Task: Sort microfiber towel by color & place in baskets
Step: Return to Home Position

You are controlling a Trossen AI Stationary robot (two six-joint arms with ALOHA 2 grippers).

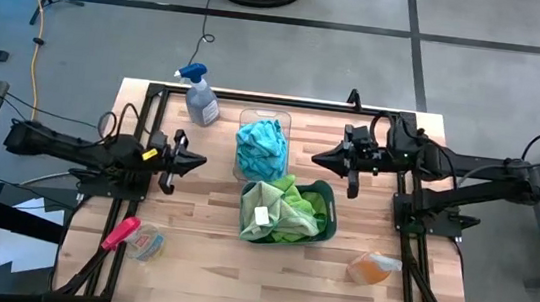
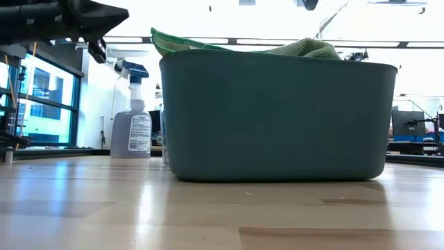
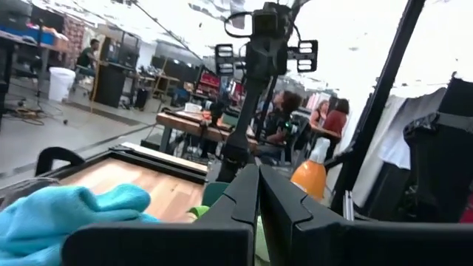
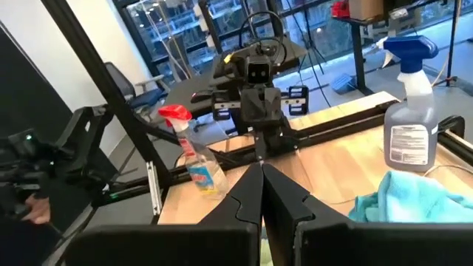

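Turquoise microfiber towels [image 1: 261, 146] fill the clear narrow basket [image 1: 287, 123] at the table's middle back. Lime green towels [image 1: 282, 211] are heaped in the dark teal basket [image 1: 329, 210] just in front of it and rise above its rim [image 2: 277, 66] in the low view. My left gripper [image 1: 197, 160] is shut and empty. It points level toward the baskets from the table's left and stands above the board [image 2: 123, 12]. My right gripper [image 1: 317, 158] is shut too. It points at the clear basket from the right, and nothing is between its fingers [image 4: 261, 177].
A spray bottle with a blue trigger [image 1: 200, 95] stands at the back left. A small bottle with a pink-red trigger [image 1: 132, 237] lies at the front left. An orange bottle [image 1: 372, 268] lies at the front right. Bare wood stretches along the near edge.
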